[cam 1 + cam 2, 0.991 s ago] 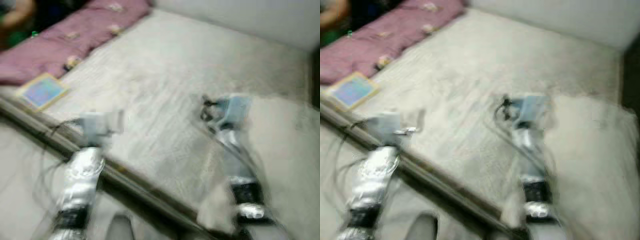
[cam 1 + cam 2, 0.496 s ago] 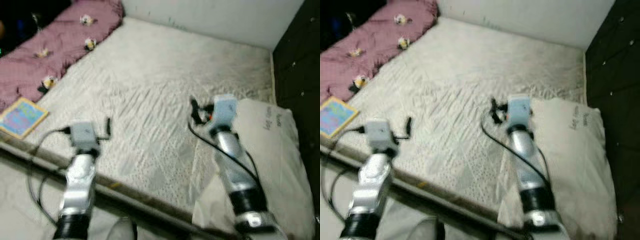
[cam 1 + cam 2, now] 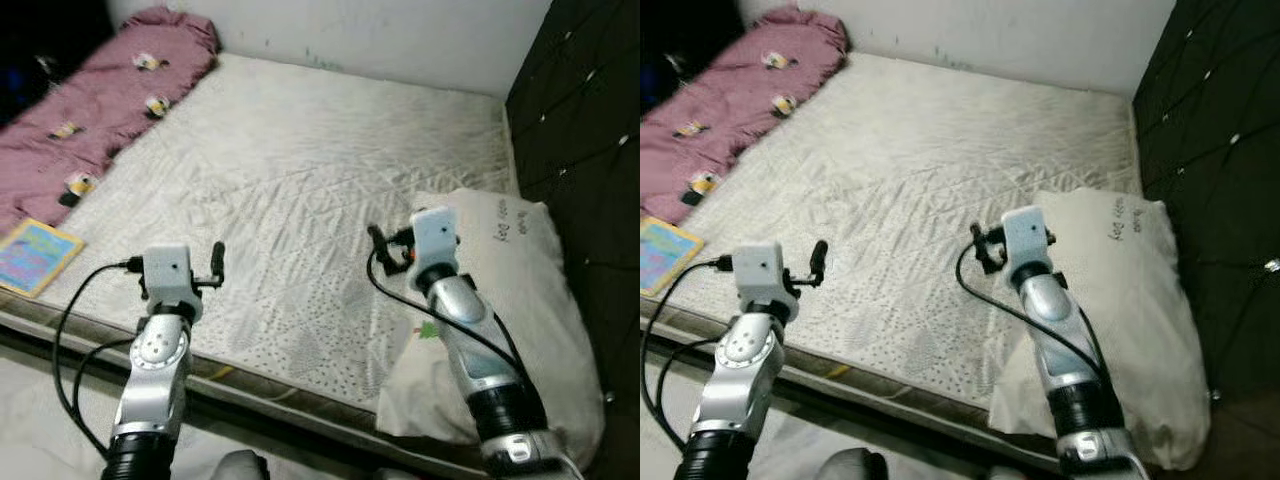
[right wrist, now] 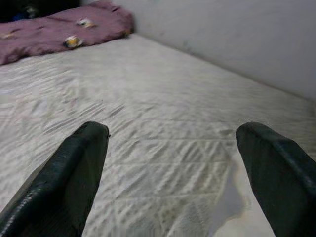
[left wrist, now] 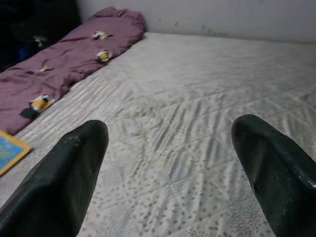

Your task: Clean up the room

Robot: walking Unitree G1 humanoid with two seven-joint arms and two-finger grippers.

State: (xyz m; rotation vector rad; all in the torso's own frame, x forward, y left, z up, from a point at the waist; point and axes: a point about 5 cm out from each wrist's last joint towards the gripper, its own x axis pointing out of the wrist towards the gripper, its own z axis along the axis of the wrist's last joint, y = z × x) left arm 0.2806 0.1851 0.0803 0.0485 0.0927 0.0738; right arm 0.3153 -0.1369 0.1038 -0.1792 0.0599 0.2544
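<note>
Pillow [image 3: 520, 300] lies at the bed's [image 3: 300, 170] corner (my likely target); I hold both end effectors, left [image 5: 168, 163] and right [image 4: 173, 168], spread apart and empty, over the mattress.

The wide off-white quilted cloth mattress [image 3: 300, 180] looks matt, with stitched ridges and dotted print; the long purple cloth blanket [image 3: 90, 110] is soft and crumpled; the pale cloth pillow [image 3: 520, 300] is smooth; the small flat blue book [image 3: 35, 258] looks like glossy paper; the black tufted headboard [image 3: 590, 150] has a slight sheen.
</note>
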